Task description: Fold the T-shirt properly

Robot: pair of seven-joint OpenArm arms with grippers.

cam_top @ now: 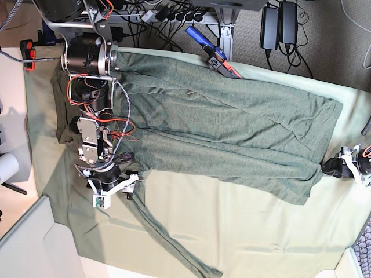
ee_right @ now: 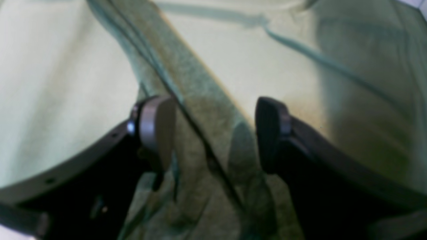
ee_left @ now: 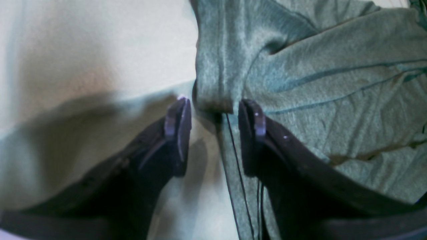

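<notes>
The dark grey-green T-shirt (cam_top: pixel 232 127) lies spread across the pale mint table cloth (cam_top: pixel 243 231). My right gripper (cam_top: pixel 128 194) is at the shirt's near left corner. In the right wrist view it (ee_right: pixel 213 133) is open, with a narrow strip of shirt (ee_right: pixel 200 100) running between the jaws. That strip trails off toward the table's front edge (cam_top: pixel 174 237). My left gripper (cam_top: pixel 327 168) is at the shirt's right end. In the left wrist view it (ee_left: pixel 215 110) is open and straddles a bunched shirt edge (ee_left: pixel 213 90).
A blue and orange clamp (cam_top: pixel 213 53) sits at the table's far edge by the shirt. Cables and power bricks (cam_top: pixel 269 26) lie beyond it. The right arm's body (cam_top: pixel 87 58) stands over the shirt's left end. A white panel (cam_top: pixel 35 243) borders the near left corner.
</notes>
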